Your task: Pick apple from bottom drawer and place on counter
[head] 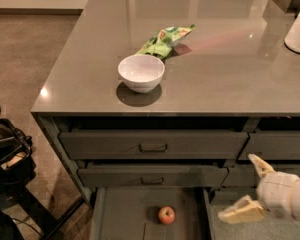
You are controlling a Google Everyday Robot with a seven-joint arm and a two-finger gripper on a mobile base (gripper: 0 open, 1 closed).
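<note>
The small red-orange apple (pixel 166 215) lies on the floor of the open bottom drawer (pixel 120 209), near its middle. The glossy grey-brown counter (pixel 225 64) tops the dark cabinet above it. My gripper (pixel 249 188) is at the lower right, to the right of the drawer and about level with it, apart from the apple. Its two cream fingers (pixel 240 212) are spread wide and hold nothing.
A white bowl (pixel 141 72) and a green snack bag (pixel 163 40) sit on the counter. A white container (pixel 299 28) stands at its right edge. Two shut drawers with bar handles (pixel 153 147) are above the open one. Dark equipment (pixel 7 159) stands at the left on the floor.
</note>
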